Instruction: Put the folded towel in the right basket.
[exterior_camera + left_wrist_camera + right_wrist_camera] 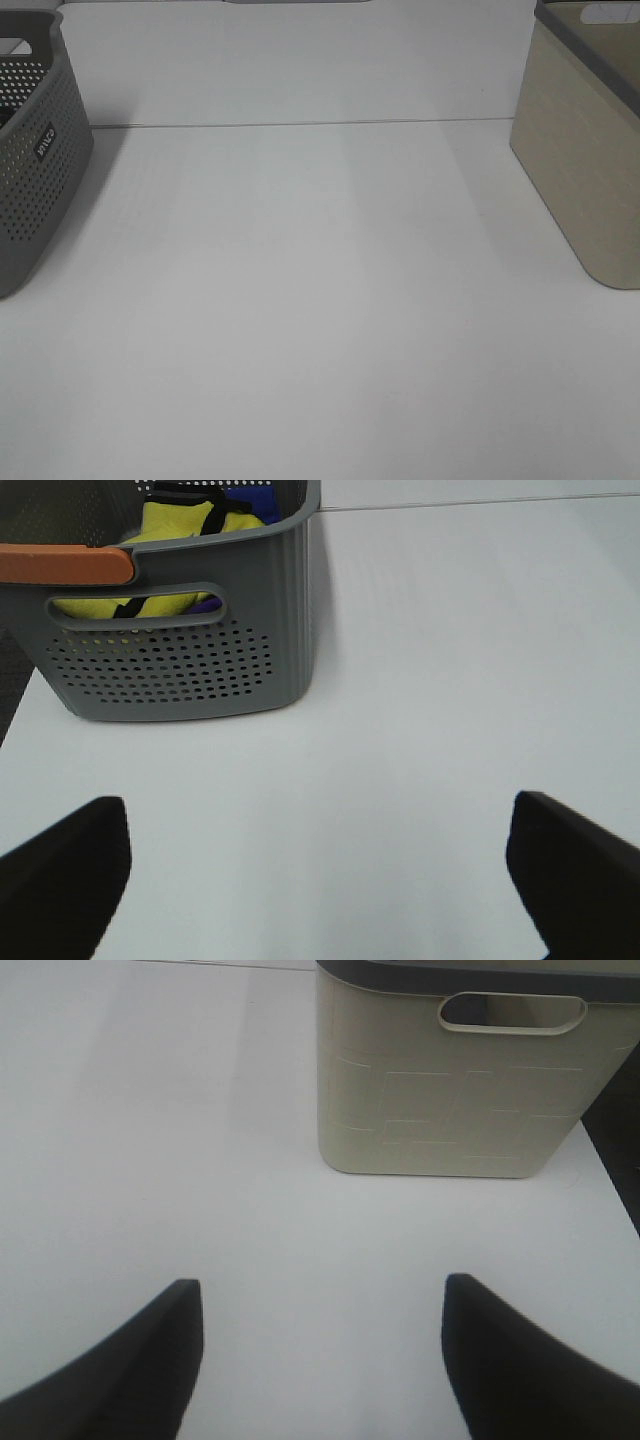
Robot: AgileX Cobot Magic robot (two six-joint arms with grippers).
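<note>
The right basket (585,150) is beige with a dark rim and stands at the table's right edge. It also shows in the right wrist view (450,1090), with my right gripper (320,1360) open and empty over bare table short of it. A grey perforated basket (30,170) stands at the left edge. In the left wrist view it (190,650) holds yellow fabric (180,525) and some blue fabric (255,500); I cannot tell whether either is the folded towel. My left gripper (320,880) is open and empty, short of the grey basket. Neither gripper shows in the exterior high view.
The white table (320,300) runs between the two baskets, with a seam (300,124) where it meets the white back wall. An orange bar (60,563) lies across the grey basket's rim. Dark floor shows past the table edge beside each basket.
</note>
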